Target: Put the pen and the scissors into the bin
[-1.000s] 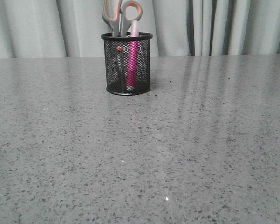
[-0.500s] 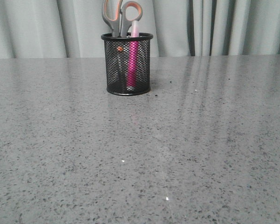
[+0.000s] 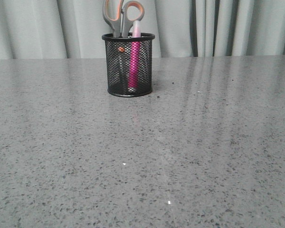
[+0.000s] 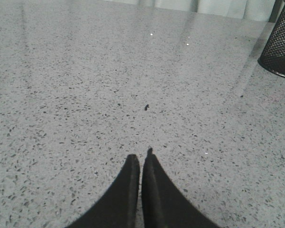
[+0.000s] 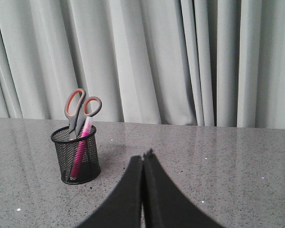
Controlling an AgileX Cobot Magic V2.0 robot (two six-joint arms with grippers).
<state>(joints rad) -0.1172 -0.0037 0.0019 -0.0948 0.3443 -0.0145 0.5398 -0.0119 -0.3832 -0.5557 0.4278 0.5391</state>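
Task looks done: scissors [image 3: 123, 19] and pen [image 3: 133, 57] both stand upright inside the bin [image 3: 129, 64], handles and cap poking above the rim. Left gripper [image 4: 141, 159] has jaws clenched on nothing, low over bare desk [image 4: 85, 95], bin well off to the side of them. Right gripper [image 5: 143, 156] likewise clenched and empty, bin ahead of its jaws and off to one side, well apart. Little risk left. Main one: an arm sweeping toward the bin on retreat could clip the protruding scissor handles and tip the light mesh cup, spilling both. Tall scissors make it somewhat top-heavy.
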